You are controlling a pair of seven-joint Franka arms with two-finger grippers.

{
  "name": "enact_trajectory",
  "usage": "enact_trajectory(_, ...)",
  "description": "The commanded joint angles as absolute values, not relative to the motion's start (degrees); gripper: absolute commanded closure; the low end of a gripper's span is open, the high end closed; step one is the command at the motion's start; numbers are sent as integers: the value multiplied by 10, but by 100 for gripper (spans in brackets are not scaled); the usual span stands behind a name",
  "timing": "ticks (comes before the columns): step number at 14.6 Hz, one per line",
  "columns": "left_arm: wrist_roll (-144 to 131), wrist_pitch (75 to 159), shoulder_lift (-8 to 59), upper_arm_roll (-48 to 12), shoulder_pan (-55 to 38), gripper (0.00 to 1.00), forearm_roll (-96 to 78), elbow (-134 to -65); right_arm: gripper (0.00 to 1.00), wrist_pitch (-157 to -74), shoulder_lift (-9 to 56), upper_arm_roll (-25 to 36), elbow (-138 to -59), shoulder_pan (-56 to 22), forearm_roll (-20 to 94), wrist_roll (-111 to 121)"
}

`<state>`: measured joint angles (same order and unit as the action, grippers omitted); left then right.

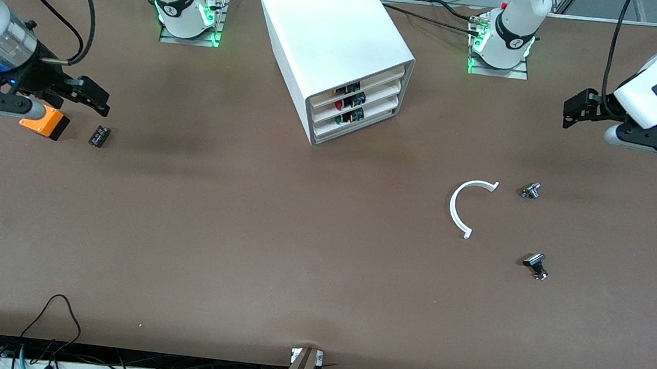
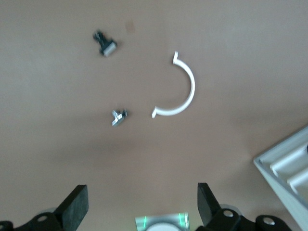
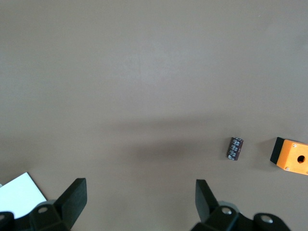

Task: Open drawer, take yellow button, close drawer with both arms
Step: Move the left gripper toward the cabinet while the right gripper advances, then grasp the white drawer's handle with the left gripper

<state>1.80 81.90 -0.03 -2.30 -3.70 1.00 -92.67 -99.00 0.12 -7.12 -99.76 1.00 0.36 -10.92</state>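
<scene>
The white cabinet [image 1: 334, 38] stands between the two arm bases, its front turned toward the left arm's end. Its top drawer [image 1: 379, 78] sits pushed in, flush with the two trays below. The orange-yellow button [image 1: 343, 89] shows at the drawer's front edge, above a red-capped one and a green-capped one. My left gripper [image 1: 569, 114] is open and empty, up over the table at the left arm's end; its wrist view [image 2: 143, 207] shows bare table between the fingers. My right gripper [image 1: 97, 100] is open and empty over the right arm's end, as its wrist view [image 3: 141, 204] shows.
A white half ring [image 1: 467, 204], a small metal part [image 1: 531, 190] and a black part [image 1: 536, 265] lie toward the left arm's end. An orange box [image 1: 45, 121] and a small black block [image 1: 99, 135] lie by the right gripper. The cabinet's corner [image 2: 288, 168] shows in the left wrist view.
</scene>
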Motion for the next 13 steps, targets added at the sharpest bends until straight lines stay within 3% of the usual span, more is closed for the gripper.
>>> enact_trajectory(1,36,739,45,-24,-43,0,-3,-897,0,-990,36,-79,-992,1,8,-112)
enact_trajectory(4,43,698,81,-41,-51,0,-19,-899,0,-1012,63,-79,-992,-9,9,-135)
enact_trajectory(8,49,693,116,-48,-49,0,-168,-907,0,-1040,86,-79,-990,-34,9,-181)
enact_trajectory(13,116,745,157,-92,-56,0,-315,-944,0,-1056,117,-79,-984,-52,43,-253)
